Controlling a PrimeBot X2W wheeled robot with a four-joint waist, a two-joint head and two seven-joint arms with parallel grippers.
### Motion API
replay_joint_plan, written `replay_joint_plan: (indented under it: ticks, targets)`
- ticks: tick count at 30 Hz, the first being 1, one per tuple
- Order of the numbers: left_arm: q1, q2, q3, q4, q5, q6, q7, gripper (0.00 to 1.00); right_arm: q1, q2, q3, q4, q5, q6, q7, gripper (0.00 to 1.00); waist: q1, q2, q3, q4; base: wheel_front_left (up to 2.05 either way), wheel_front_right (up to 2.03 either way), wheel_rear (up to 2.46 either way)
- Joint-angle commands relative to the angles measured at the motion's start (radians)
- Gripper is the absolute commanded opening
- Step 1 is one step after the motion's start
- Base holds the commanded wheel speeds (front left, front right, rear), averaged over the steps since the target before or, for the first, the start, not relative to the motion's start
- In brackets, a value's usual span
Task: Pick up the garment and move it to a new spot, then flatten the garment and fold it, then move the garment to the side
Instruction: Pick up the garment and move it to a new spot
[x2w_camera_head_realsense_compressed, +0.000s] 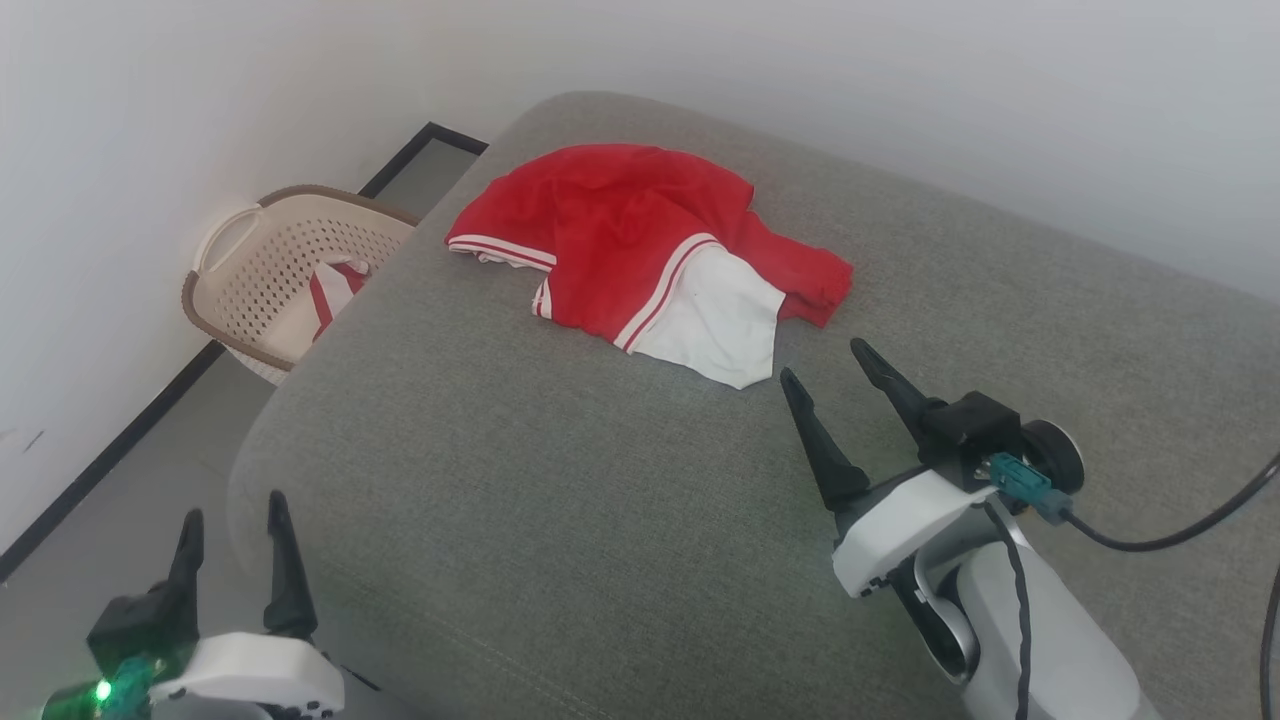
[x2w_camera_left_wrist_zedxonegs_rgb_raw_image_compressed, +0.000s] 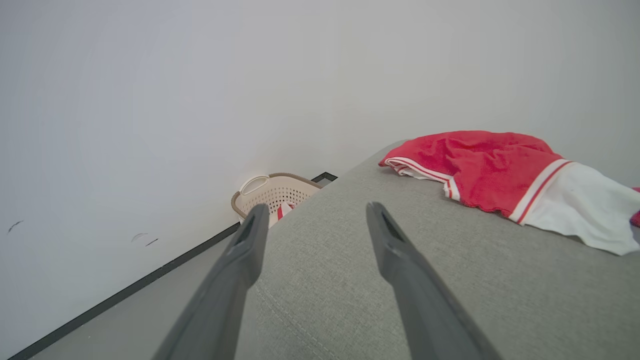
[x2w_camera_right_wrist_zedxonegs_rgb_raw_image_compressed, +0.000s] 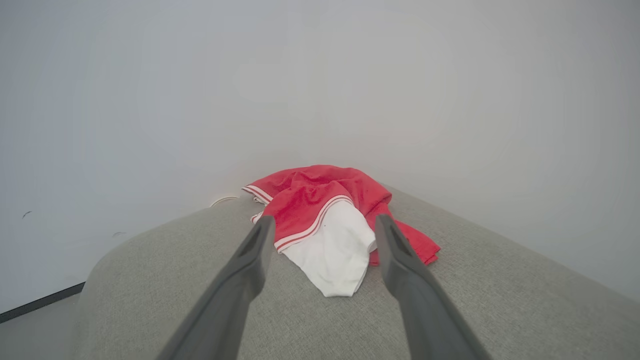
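Note:
The garment is bright red with a white panel and white double-stripe trim. It lies crumpled on the far part of a grey cushioned surface. My right gripper is open and hovers just short of the white panel's near corner, not touching it. In the right wrist view the garment lies straight ahead between the spread fingers of the right gripper. My left gripper is open at the cushion's near left edge, far from the cloth. The left wrist view has the garment at the upper right, beyond the open left gripper.
A beige perforated laundry basket stands on the floor to the left of the cushion, against the white wall, with red-and-white cloth inside. A black cable trails from my right wrist. A white wall runs behind the cushion.

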Motion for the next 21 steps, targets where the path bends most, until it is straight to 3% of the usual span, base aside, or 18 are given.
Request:
replay_joint_plan:
  ticks: [1, 9, 14, 21]
  targets:
    - [0.018, -0.002, 0.007, -0.011, -0.016, 0.003, -0.005, 1.0, -0.018, 0.0, 0.012, 0.006, 0.011, 0.0, -0.003, 1.0, 0.0, 0.0, -0.001, -0.001, 0.0, 0.0, 0.0]
    - [-0.055, 0.005, -0.061, 0.037, 0.031, -0.057, -0.005, 1.0, 0.013, -0.018, -0.035, -0.01, 0.014, 0.0, -0.003, 1.0, 0.0, 0.0, 0.011, -0.021, 0.0, 0.0, 0.0]
    - [-0.225, 0.055, -0.123, 0.097, 0.032, -0.098, -0.005, 1.0, -0.018, -0.028, -0.041, -0.035, -0.016, 0.0, -0.003, 1.0, 0.0, 0.0, 0.109, -0.134, 0.0, 0.0, 0.0]
    - [-0.511, 0.172, -0.242, 0.281, -0.044, -0.107, 0.007, 1.0, -0.068, -0.04, -0.051, -0.052, -0.035, 0.0, -0.003, 1.0, 0.0, 0.0, 0.231, -0.273, 0.0, 0.0, 0.0]
